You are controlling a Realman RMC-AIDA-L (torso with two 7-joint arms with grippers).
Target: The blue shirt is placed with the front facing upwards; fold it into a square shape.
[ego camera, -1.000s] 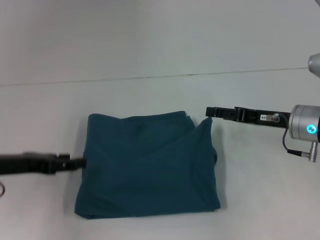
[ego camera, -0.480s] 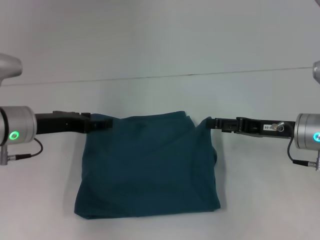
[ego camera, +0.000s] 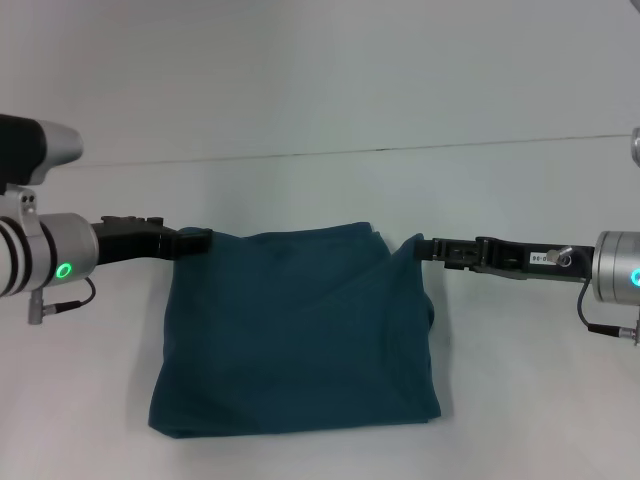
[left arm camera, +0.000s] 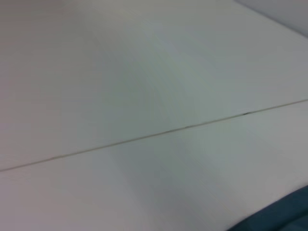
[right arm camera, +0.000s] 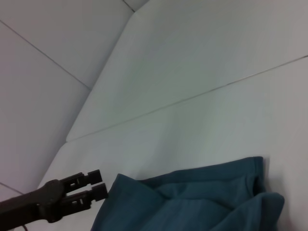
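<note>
The blue shirt point(ego camera: 290, 330) lies folded into a rough rectangle on the white table, plain side up, with no lettering showing. My left gripper point(ego camera: 198, 241) sits at the shirt's far left corner and hides it. In the right wrist view the left gripper point(right arm camera: 102, 186) has its tips right at that corner of the shirt point(right arm camera: 192, 202). My right gripper point(ego camera: 424, 247) is at the far right corner, which rises in a small peak to its tip; it looks pinched there. A sliver of shirt point(left arm camera: 284, 216) shows in the left wrist view.
The white table point(ego camera: 320, 100) extends all round the shirt. A thin seam line point(ego camera: 320, 152) crosses it behind the shirt. Both arms reach in level from the sides at the shirt's far edge.
My left gripper has moved from the middle of the shirt's left edge up to the far left corner. My right gripper has stayed at the far right corner. The shirt has hardly changed.
</note>
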